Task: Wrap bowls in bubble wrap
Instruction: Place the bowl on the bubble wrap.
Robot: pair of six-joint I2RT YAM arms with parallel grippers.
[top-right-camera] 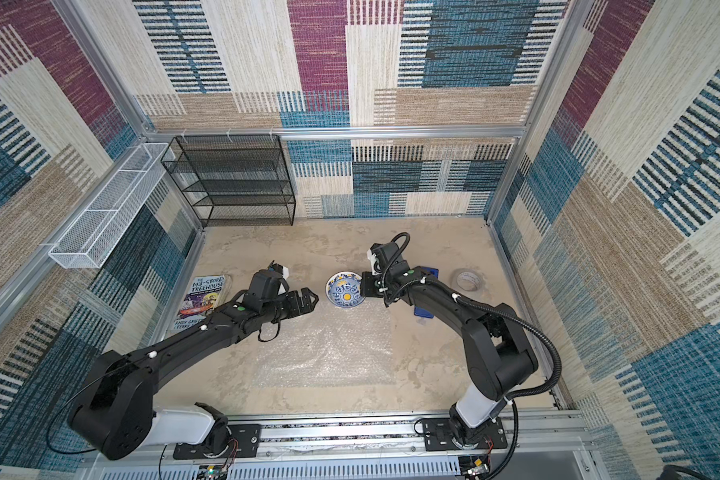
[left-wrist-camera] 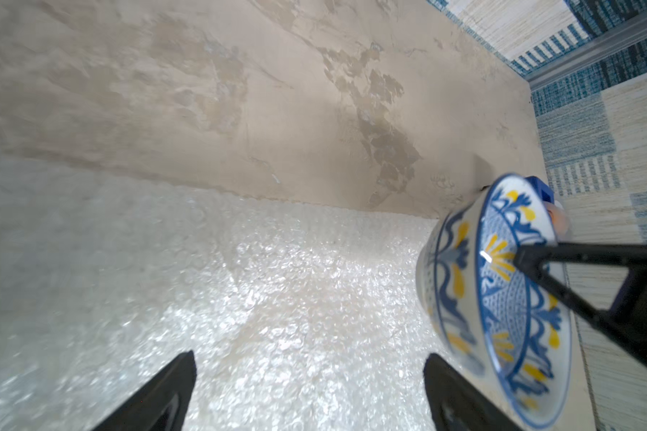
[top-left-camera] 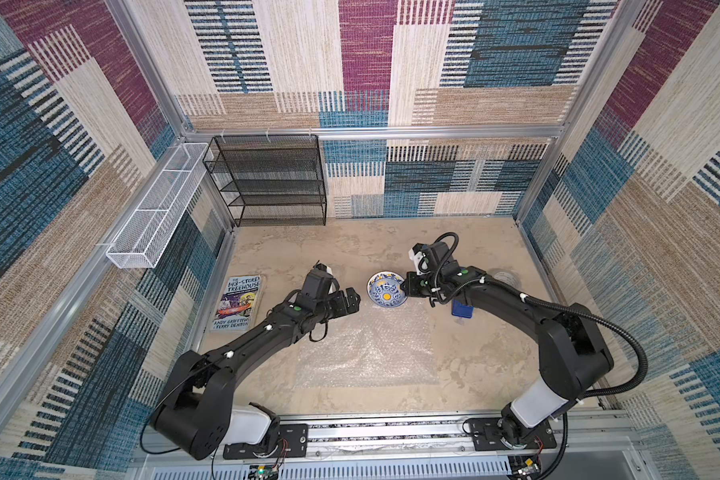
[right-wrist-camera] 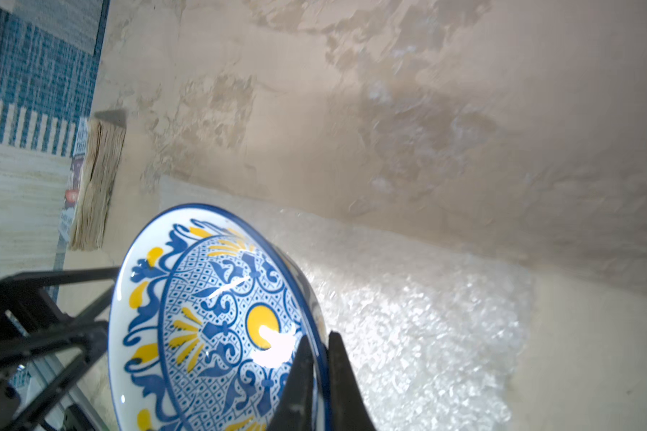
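Note:
The bowl [top-left-camera: 385,291] [top-right-camera: 345,289], white with blue floral pattern and a yellow centre dot, is at the far edge of the bubble wrap [top-left-camera: 366,349] [top-right-camera: 325,353], a clear sheet spread flat on the table. My right gripper [top-left-camera: 408,286] [right-wrist-camera: 320,336] is shut on the bowl's [right-wrist-camera: 210,317] right rim, one finger inside and one outside, and the bowl is tilted. My left gripper [top-left-camera: 356,300] [left-wrist-camera: 310,358] hovers open just left of the bowl [left-wrist-camera: 501,298], over the wrap [left-wrist-camera: 240,298], holding nothing.
A book [top-left-camera: 238,303] lies by the left wall. A blue object [top-left-camera: 462,309] sits under the right arm, and a tape roll [top-right-camera: 468,280] lies beyond it near the right wall. A black mesh shelf [top-left-camera: 267,178] and a white wire basket [top-left-camera: 154,208] stand at the back left.

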